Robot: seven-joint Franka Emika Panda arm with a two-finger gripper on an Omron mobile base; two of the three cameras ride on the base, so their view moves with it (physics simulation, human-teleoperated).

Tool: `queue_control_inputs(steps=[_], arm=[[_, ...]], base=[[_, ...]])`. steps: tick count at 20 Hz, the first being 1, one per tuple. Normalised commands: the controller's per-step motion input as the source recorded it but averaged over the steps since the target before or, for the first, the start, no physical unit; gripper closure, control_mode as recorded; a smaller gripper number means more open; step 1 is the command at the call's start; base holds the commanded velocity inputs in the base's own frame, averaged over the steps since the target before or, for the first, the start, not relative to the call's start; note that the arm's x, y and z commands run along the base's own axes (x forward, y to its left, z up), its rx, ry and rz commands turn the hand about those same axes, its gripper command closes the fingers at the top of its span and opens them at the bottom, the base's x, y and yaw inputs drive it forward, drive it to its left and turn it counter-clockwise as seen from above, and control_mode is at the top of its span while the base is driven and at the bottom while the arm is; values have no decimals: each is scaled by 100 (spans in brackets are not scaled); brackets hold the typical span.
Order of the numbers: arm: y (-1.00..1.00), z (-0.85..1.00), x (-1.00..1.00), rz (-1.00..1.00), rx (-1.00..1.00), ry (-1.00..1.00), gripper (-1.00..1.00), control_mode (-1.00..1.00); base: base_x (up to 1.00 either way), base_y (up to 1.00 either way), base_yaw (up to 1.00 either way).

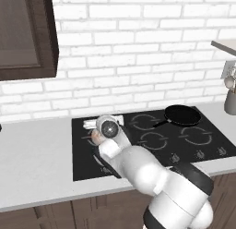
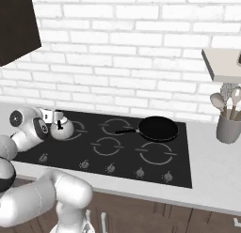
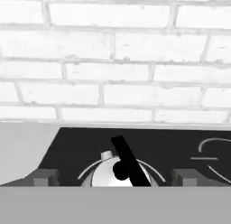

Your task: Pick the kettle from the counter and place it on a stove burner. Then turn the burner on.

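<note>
Hovering over the far left of the black cooktop, my pincer stood with its fingers wide apart, one on each side of the kettle and holding nothing. The kettle sat upright on the stove burner at the far left of the glass, its dark handle rising between my fingertips. A black frying pan rested on the far right burner. The pale countertop lay to the left.
</note>
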Motion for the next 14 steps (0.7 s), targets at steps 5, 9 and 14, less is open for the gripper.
queue_control_inputs(steps=[5,9,14], arm=[[0,20,-80,0,11,33,-100,-100],[0,26,-64,0,12,38,-100,-100],[7,2,-44,0,1,41,-100,-100]], base=[[0,0,0],[0,0,0],[0,0,0]])
